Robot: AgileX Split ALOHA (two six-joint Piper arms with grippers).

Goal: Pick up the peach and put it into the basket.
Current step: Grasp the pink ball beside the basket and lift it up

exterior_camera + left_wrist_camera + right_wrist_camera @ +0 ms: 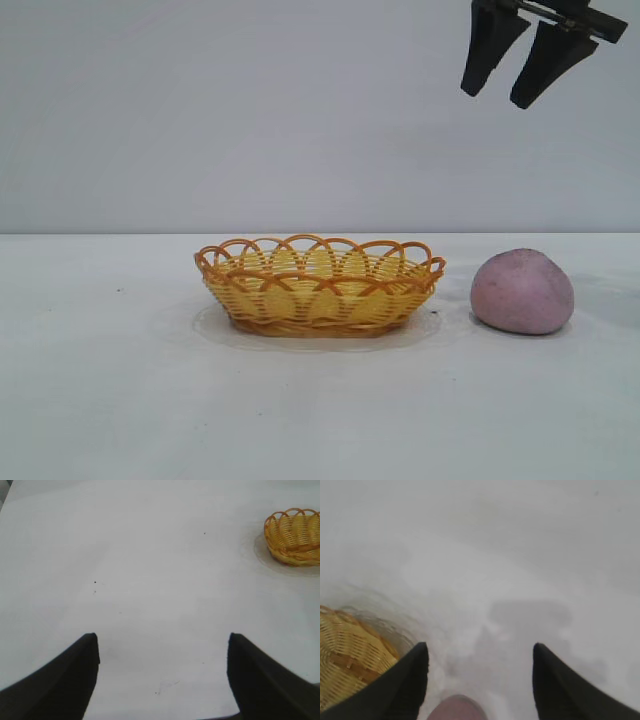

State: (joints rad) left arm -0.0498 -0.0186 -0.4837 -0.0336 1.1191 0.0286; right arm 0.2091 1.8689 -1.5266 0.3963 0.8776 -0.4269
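Observation:
The pink-mauve peach (523, 291) sits on the white table to the right of the basket (320, 284), a small gap apart. The basket is yellow weave with an orange looped rim and holds nothing that I can see. My right gripper (497, 96) hangs open and empty high above the peach, near the top edge of the exterior view. In the right wrist view the gripper (480, 647) is open over bare table, with the peach's top (457, 708) at the picture's edge between the fingers and the basket (347, 652) beside it. My left gripper (162, 640) is open over bare table, with the basket (295, 536) far off.
The white table (110, 400) lies under everything and a pale wall stands behind it. A faint ring mark surrounds the basket's base.

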